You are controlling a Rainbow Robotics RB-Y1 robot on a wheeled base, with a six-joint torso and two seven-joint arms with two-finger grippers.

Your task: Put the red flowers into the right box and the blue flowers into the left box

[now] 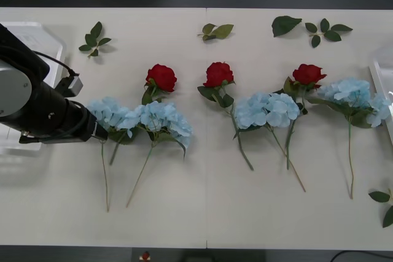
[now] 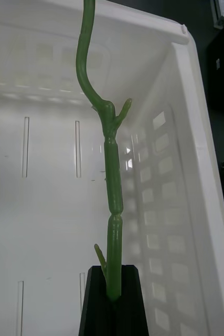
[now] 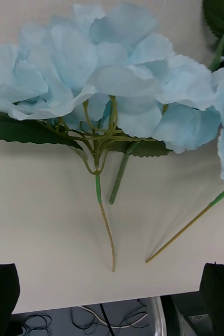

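The left tool (image 3: 112, 294) is open, its two black fingers (image 3: 0, 294) spread wide at either side above the counter (image 1: 202, 213), and it hangs just short of the leftmost of the blue flowers (image 1: 110, 113), whose thin stem lies on the surface between the fingers without touching them. In the front view the left arm reaches in from the left edge, its end right beside that bloom. Four blue flowers lie in a row across the counter, with three of the red flowers (image 1: 161, 77) just behind them, all flat on the surface. Loose leaf sprigs (image 1: 94, 40) lie along the far edge. The right tool (image 2: 113, 299) is closed on a green flower stem (image 2: 113, 210), held over the inside of the right box (image 2: 195, 173), a white tray with slotted walls
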